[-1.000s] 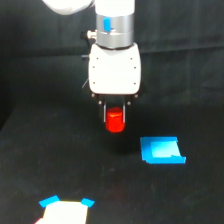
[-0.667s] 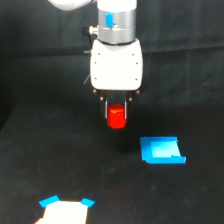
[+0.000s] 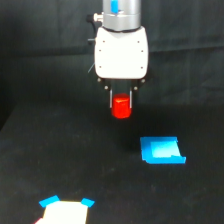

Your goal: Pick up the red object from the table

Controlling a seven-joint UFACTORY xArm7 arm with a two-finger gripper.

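The red object (image 3: 121, 108) is a small bright red stubby block held between the two short dark fingers of my gripper (image 3: 121, 104), which is shut on it. It hangs in the air above the black table (image 3: 60, 160), clear of the surface. The white gripper body and the arm rise straight above it in the upper middle of the exterior view.
A flat blue square piece (image 3: 161, 150) lies on the table below and toward the exterior view's right of the gripper. A whitish piece with blue corners (image 3: 65, 210) sits at the bottom edge on the exterior view's left.
The gripper has risen with the red object held in it, so the block now hangs higher above the table. The blue piece has not moved.
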